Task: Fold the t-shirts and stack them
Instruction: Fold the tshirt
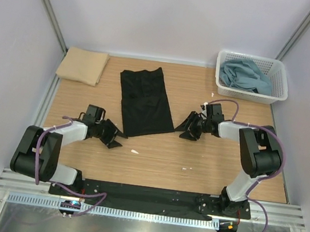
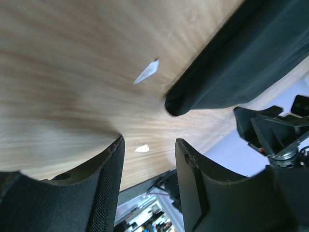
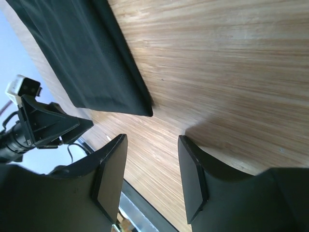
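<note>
Blue-grey t-shirts [image 1: 243, 74] bunched in the basket [image 1: 251, 95], count unclear

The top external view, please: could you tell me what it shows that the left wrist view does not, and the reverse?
Only the top external view shows the folded tan t-shirt and the white basket holding crumpled blue-grey cloth. Only the left wrist view shows the woven texture inside the open left gripper. Both show the black t-shirt, the right gripper, white scraps and the wooden table.
</note>
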